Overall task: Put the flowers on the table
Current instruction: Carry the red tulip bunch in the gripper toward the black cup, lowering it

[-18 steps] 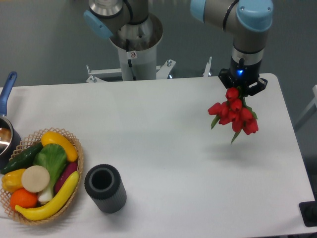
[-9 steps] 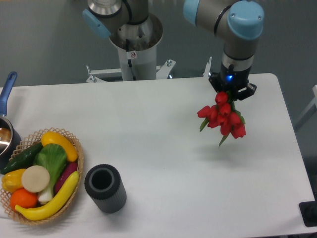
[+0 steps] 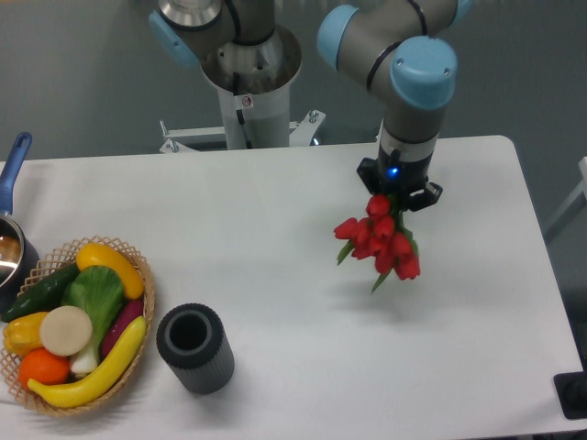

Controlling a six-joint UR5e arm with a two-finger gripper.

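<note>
Nearest to you, at the left of the table (image 3: 275,367), you see a dark cylinder (image 3: 194,349) standing upright with its opening to the top. Just beside it on the left is a wicker basket (image 3: 138,275) full of toy fruit and vegetables, and behind the basket, at the left edge, a part of a pot with a blue handle (image 3: 13,167).

Farther, right of the middle, you see the flowers (image 3: 381,242). They hang in the air above the table, and a soft shadow lies under them on the white surface. The gripper (image 3: 397,190) is clenched on the top of the bunch, the fingers close together around it. The red buds and green leaves point down.
</note>
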